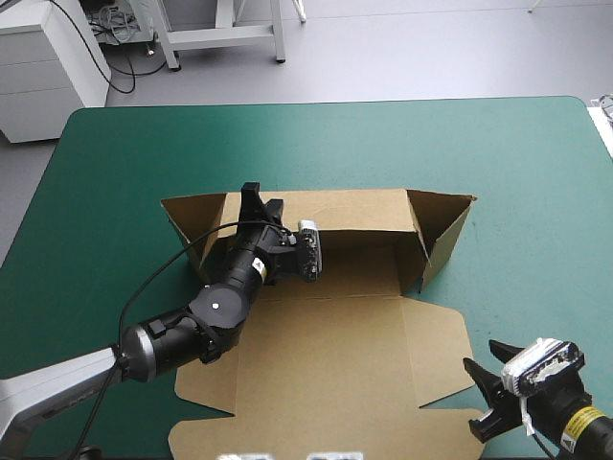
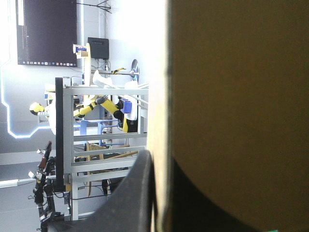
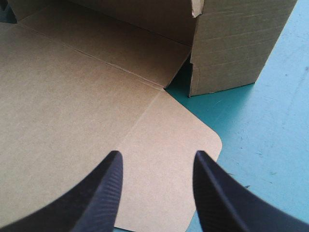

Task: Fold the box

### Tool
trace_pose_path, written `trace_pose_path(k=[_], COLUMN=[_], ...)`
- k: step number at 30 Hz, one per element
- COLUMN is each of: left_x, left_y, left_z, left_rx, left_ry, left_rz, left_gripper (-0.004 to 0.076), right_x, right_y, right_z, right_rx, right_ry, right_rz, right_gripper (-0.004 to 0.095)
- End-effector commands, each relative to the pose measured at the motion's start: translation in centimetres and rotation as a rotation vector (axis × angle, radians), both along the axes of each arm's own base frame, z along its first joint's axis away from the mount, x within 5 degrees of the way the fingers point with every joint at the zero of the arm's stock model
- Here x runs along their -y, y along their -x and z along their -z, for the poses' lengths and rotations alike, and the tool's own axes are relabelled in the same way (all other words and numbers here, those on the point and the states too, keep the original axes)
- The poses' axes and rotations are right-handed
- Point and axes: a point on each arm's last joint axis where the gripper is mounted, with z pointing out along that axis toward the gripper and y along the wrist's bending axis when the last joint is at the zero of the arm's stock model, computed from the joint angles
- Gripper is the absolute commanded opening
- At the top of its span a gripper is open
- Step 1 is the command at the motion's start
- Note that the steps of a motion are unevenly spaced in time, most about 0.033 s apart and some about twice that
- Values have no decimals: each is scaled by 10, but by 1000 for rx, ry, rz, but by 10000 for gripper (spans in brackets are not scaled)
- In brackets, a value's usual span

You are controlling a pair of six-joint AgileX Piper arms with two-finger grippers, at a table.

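The brown box [image 1: 335, 345] lies mid-table with its rear wall [image 1: 335, 206] and both end walls raised, and its lid flat toward the near edge. My left gripper [image 1: 257, 203] reaches over the floor to the rear wall near the left corner. In the left wrist view the board [image 2: 231, 96] stands on edge between the fingers [image 2: 137, 193], and the gripper [image 2: 161, 195] is shut on it. My right gripper [image 1: 476, 398] hovers open by the lid's near right corner. Its wrist view shows the gripper [image 3: 158, 157] over the rounded side flap [image 3: 178, 140], with the right end wall [image 3: 231, 48] ahead.
The teal-green cover [image 1: 517, 172] shows around the box, widest along the far side and to the right. In the right wrist view, bare cover [image 3: 270, 145] lies just beside the flap.
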Motion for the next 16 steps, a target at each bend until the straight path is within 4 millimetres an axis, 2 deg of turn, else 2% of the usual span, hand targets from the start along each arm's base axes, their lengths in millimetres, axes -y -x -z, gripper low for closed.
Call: trace_pose_path(k=[1, 6, 11, 16], left_x=[0, 0, 0, 0], left_y=[4, 4, 4, 4], left_z=[-19, -19, -19, -19], left_rx=[46, 42, 42, 42], left_ry=[80, 92, 92, 92], left_rz=[8, 7, 7, 7], left_gripper=[-8, -9, -8, -9], right_x=[-2, -1, 2, 6], right_y=[-2, -3, -4, -2], right_z=[-12, -12, -14, -27], right_rx=[76, 53, 89, 94], right_ry=[-36, -70, -23, -64], right_rz=[-7, 18, 33, 66], right_gripper=[506, 507, 507, 507])
